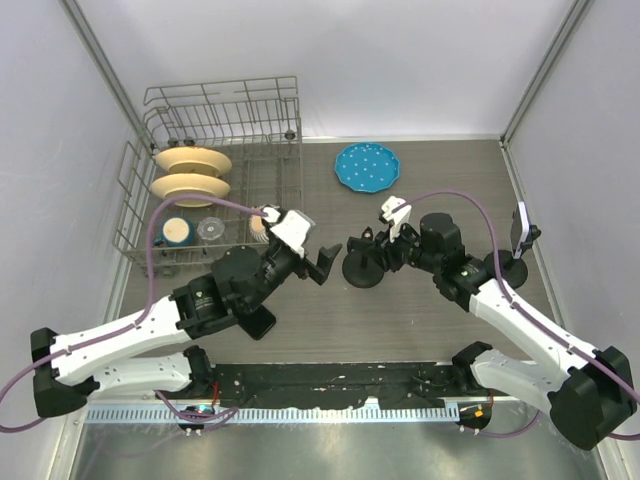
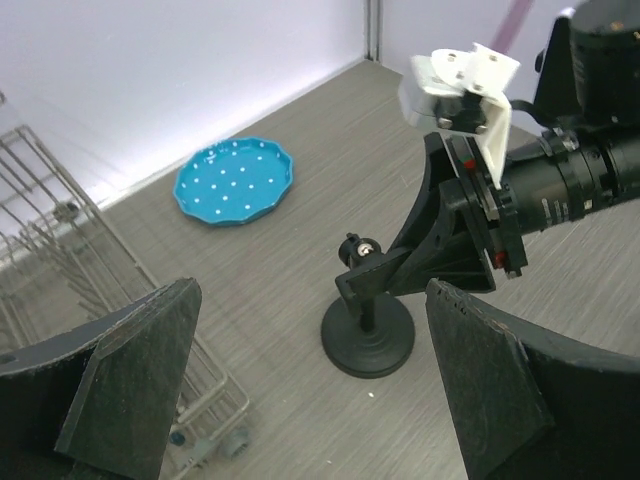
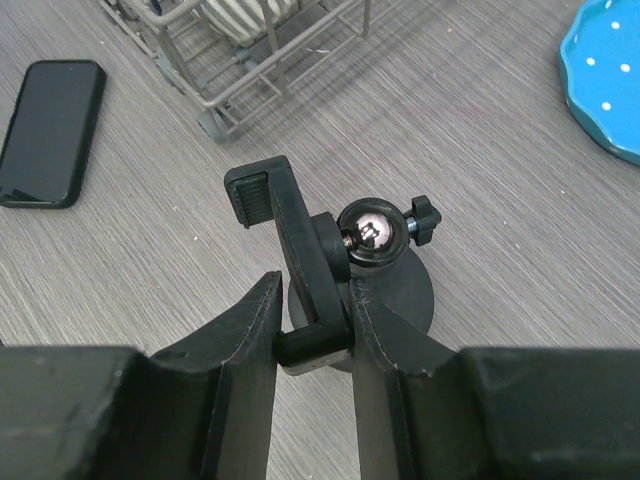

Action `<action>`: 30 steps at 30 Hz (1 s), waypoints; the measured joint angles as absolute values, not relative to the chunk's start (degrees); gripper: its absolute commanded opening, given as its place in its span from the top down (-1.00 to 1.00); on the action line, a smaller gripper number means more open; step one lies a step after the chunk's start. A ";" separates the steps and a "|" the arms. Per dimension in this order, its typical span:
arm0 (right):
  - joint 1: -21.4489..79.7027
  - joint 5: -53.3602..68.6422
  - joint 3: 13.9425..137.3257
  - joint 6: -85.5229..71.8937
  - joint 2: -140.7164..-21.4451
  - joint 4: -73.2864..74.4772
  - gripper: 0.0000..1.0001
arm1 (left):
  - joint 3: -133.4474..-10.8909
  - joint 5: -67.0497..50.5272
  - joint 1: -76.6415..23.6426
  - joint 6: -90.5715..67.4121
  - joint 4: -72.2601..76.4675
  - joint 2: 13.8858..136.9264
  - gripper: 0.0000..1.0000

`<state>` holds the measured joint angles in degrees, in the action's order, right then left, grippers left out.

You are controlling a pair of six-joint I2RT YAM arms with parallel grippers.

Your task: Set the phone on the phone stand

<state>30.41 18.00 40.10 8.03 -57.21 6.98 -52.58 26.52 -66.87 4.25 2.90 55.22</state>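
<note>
The right gripper (image 3: 312,300) pinches the black plastic phone stand (image 3: 300,240) by its cradle, probably to steady it. The left gripper (image 1: 325,262) stands wide open, empty. In the right wrist view the flat black phone (image 3: 50,130) lies at the stand's ten o'clock.

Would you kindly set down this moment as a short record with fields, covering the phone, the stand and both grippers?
phone: flat on the table, untouched
phone stand: upright on its round base, apart from the phone, nothing on it
right gripper: shut on the phone stand's clamp bracket
left gripper: open, empty, facing the stand
blue plate: on the table beyond the stand
dish rack: far left of the table
</note>
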 measured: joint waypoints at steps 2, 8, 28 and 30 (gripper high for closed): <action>30.48 18.74 38.68 7.35 -57.23 3.97 0.99 | -52.58 25.47 -65.39 0.49 1.63 54.26 -1.00; 30.52 20.73 33.15 5.82 -56.07 -5.52 0.99 | -52.58 23.33 -59.61 -12.14 -4.38 49.21 -0.99; 30.81 12.71 30.44 -2.46 -55.18 -1.04 -0.74 | -53.34 37.98 -54.15 -52.18 -45.23 49.52 -1.00; 30.81 12.53 30.63 -3.57 -55.16 -0.38 -0.74 | -53.34 37.87 -53.21 -55.68 -49.21 50.26 -1.00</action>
<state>30.81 12.53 30.63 -3.57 -55.16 -0.38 -53.34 37.87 -53.21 -55.68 -49.21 50.26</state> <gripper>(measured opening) 0.867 0.996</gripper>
